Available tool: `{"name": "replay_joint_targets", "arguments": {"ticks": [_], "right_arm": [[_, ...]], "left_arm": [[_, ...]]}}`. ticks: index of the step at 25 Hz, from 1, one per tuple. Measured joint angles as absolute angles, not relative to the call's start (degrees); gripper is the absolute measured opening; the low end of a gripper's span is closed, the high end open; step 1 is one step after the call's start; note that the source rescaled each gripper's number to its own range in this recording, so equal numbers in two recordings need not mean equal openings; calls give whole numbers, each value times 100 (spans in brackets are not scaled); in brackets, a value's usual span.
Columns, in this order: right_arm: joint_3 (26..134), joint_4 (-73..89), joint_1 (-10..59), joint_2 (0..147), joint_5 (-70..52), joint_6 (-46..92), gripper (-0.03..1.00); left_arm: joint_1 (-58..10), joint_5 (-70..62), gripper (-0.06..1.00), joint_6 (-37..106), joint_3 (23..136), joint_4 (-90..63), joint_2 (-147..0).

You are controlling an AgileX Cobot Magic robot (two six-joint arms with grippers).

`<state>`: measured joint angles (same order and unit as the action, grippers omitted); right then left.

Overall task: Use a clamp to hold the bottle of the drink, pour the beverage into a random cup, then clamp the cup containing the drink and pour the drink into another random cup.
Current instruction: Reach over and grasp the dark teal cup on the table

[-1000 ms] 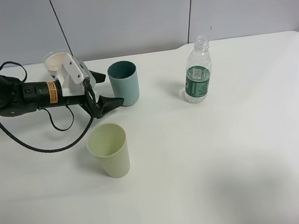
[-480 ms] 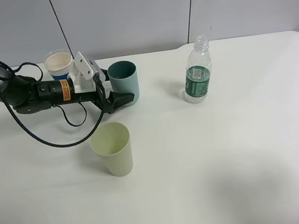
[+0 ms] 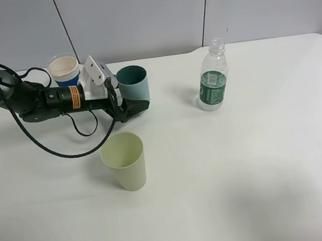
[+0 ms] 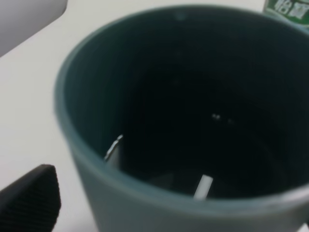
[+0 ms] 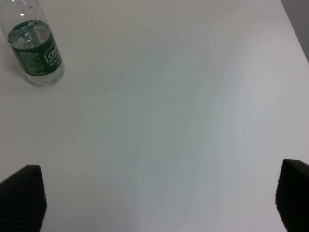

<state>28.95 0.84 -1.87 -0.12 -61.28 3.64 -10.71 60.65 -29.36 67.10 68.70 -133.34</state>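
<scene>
Two hands on this rig, both spread wide. The left hand [image 3: 135, 100] reaches in from the upper left of the overhead shot with its jaws either side of the teal cup [image 3: 133, 83], but it isn't squeezing it. In the left wrist view, one black finger pad [image 4: 30, 195] sits just beside the cup wall with a sliver of desk [image 3: 265, 165] showing between. Can't tell if there's liquid in that cup, it's just dark with a few glints. A blue-sleeved paper cup [image 3: 63, 69] stands further up-left, and the pale yellow-green cup [image 3: 125, 162] is upright lower down, left of centre. The bottle [image 3: 212, 82] stands right of centre, well apart. The right hand [image 5: 157, 200] only shows in its own wrist view, wide open and holding nothing.
</scene>
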Motion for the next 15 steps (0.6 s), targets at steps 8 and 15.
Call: {"name": "replay_joint_targets", "arguments": {"ticks": [8, 15], "right_arm": [[2895, 84, -187, -12, -6128, 364, 100], [2895, 84, -187, -12, -6128, 364, 100]], "left_arm": [[-1110, 6068, 100, -2674, 6710, 6870, -13334], [-1110, 6068, 0, -2663, 6710, 6867, -13334]]}}
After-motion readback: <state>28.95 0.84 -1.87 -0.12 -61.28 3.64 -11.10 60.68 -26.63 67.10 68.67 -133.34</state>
